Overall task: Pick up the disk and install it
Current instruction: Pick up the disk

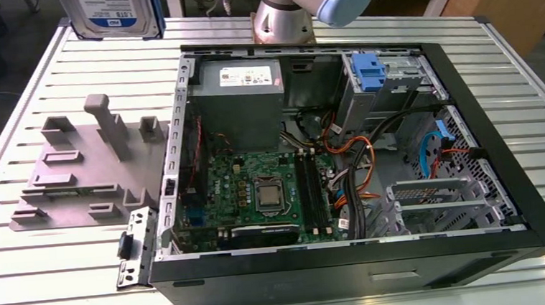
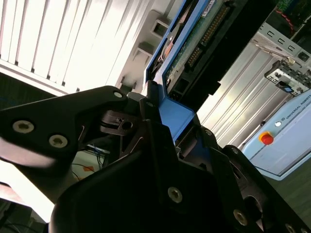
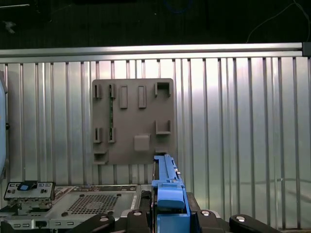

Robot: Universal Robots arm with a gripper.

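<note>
Claw: clenched on the disk. You have it by the blue carrier end, and in both wrist views the blue plastic sits pinched between the 2 black jaws.

Disk axis: the long side runs straight out from the claw, away from the wrist. In the second wrist view you see it edge-on, green circuit side showing.

In the first wrist view, the grey fixture plate lies flat on the ribbed table beyond the disk. The disk's far end overlaps the plate's edge in the picture.

Exterior view:
- The disk is at the upper left of the frame, label face toward the camera and cut by the top edge. You can judge it raised clear of the table.
- The fixture plate sits below it, at middle left.
- The open computer case is just to the exterior view's right of the plate, motherboard exposed.
- The drive cage with 1 small blue bracket is at the upper right of the case interior.
- From the disk, that cage lies toward the exterior view's right, past the grey power supply.
- The arm is at top centre.
</note>
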